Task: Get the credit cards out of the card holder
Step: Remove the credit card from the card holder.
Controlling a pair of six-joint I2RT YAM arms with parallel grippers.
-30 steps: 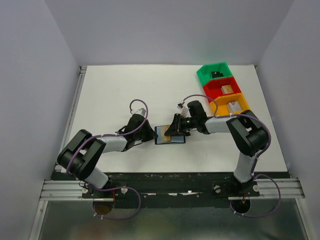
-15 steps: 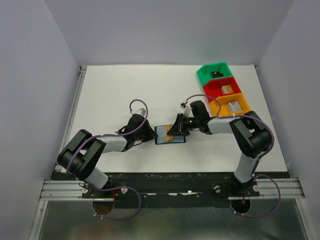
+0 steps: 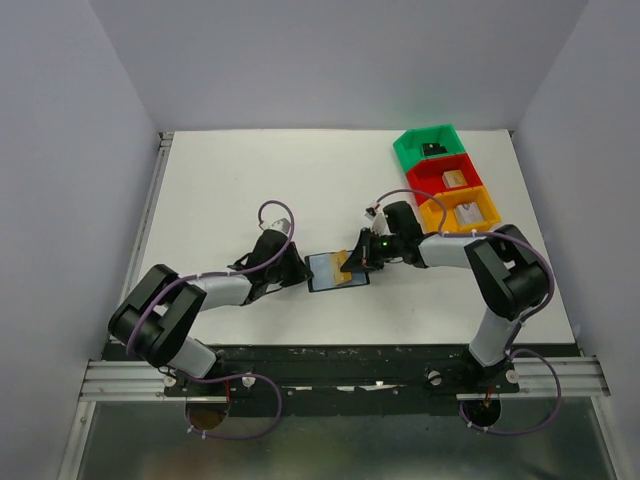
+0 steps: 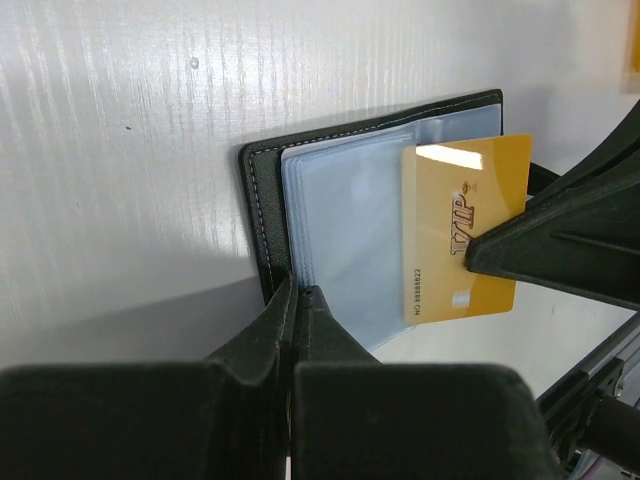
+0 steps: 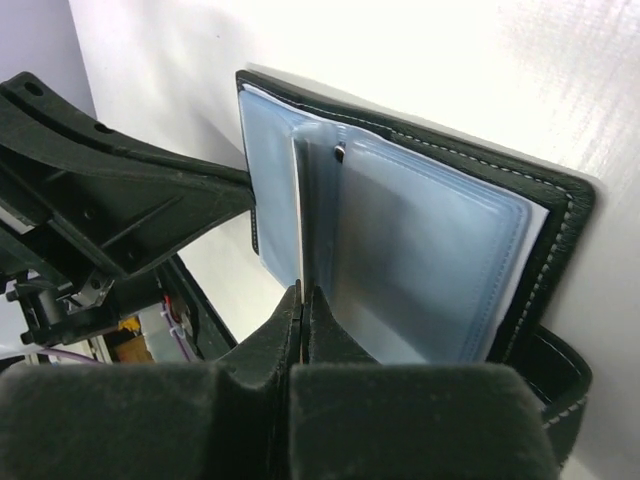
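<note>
Overhead view: bright, even, diffuse light; white worktop [image 3: 250,180] near overexposed; shadows faint, short. Left wrist view: glare streaks across worktop, specular patch at gold card [image 4: 465,240] top edge, soft grey shadow beside card holder [image 4: 262,200], left hand [image 4: 296,300] in foreground blurred. Right wrist view: worktop washed out.

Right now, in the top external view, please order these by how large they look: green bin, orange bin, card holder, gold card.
1. green bin and orange bin: they look alike, so I do not rank them.
2. card holder, lying open.
3. gold card, sticking partly out of the holder.
</note>
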